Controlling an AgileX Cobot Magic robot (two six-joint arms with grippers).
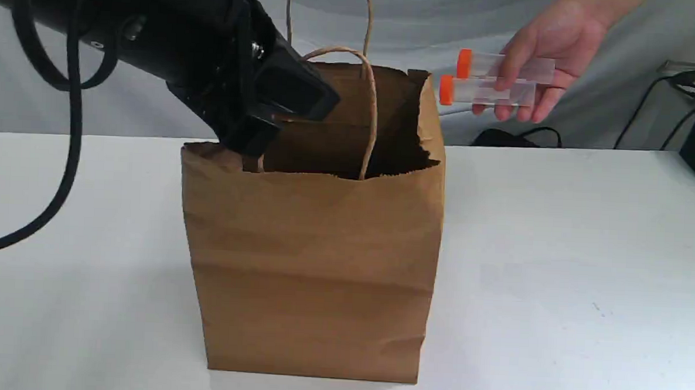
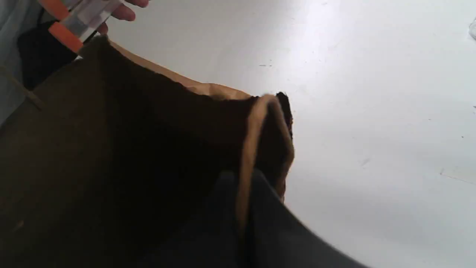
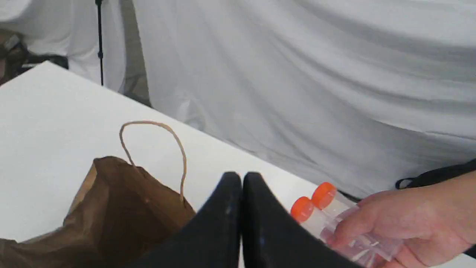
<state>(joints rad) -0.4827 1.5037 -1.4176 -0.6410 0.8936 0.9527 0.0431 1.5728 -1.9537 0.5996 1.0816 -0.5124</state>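
Observation:
A brown paper bag stands upright and open on the white table. My left gripper is at the bag's left front corner. In the left wrist view it is shut on the bag's near handle, a tan cord pinched between the dark fingers. A person's hand holds two clear tubes with orange caps just above and behind the bag's right side. My right gripper is shut with nothing between its fingers, in the air near the tubes and above the bag.
The white table spreads around the bag. A thick black cable hangs from the left arm. More black cables lie at the back right before a white drape. A thin black stand rises behind the table.

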